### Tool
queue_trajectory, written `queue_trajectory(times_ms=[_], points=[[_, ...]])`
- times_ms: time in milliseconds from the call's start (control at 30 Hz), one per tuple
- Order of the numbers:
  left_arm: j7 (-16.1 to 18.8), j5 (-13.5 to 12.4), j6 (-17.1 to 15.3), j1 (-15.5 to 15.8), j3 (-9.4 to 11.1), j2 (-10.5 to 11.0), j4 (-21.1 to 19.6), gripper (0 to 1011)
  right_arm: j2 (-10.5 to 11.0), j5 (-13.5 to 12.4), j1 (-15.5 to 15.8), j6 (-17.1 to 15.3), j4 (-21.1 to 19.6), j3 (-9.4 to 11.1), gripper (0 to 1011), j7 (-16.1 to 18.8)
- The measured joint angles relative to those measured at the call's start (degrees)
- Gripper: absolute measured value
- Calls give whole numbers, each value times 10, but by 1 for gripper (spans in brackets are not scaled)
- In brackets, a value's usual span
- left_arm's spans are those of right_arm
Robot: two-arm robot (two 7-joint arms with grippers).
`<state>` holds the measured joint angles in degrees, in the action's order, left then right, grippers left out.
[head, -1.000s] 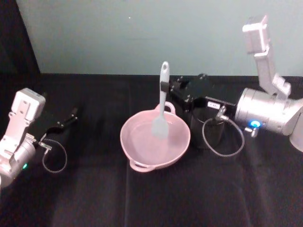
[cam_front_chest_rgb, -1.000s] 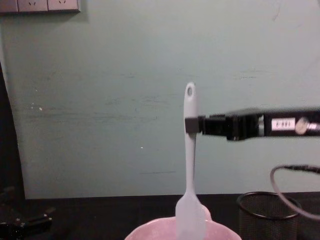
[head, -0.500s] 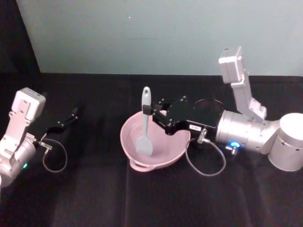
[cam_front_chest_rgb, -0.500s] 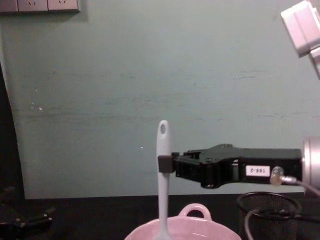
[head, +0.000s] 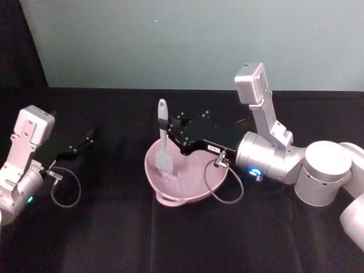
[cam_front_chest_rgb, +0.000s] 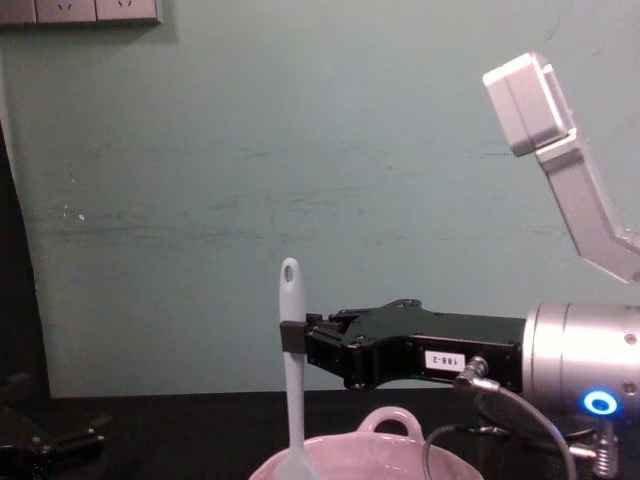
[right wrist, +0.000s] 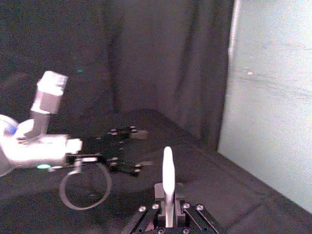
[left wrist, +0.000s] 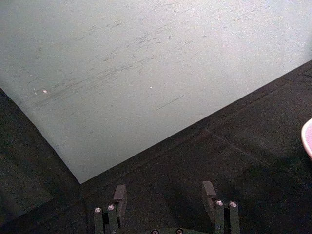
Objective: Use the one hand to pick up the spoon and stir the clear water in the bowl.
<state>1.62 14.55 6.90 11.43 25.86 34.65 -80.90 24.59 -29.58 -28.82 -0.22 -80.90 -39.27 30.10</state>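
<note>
R gripper [head: 165, 122]: clamped on spoon [head: 165, 159] handle; spoon upright, blade inside pink bowl [head: 170, 199] at approx. 10 o'clock. L gripper [head: 86, 138]: fingers apart, parked at bowl's 9 o'clock, well apart.

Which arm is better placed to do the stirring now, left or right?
Right. The right end effector is shut on the spoon, whose blade is down in the bowl. The left end effector sits open, well apart from the bowl.
</note>
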Motion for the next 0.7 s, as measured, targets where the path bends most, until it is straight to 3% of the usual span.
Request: queue_trajectory(times_ms=[100,267,433,700], points=[[0,0,0,0,0,0,0,1011,-10,15,-5,6,16,7,110,-18],[0,0,0,0,0,0,0,1011,-10,26,-6,7,25,18,110,-28],[0,0,0,0,0,0,0,1011,5,30,0,7,19,32,110,-28],[0,0,0,0,0,0,0,1011,49,18,43,-9,-40,62,110,-16]])
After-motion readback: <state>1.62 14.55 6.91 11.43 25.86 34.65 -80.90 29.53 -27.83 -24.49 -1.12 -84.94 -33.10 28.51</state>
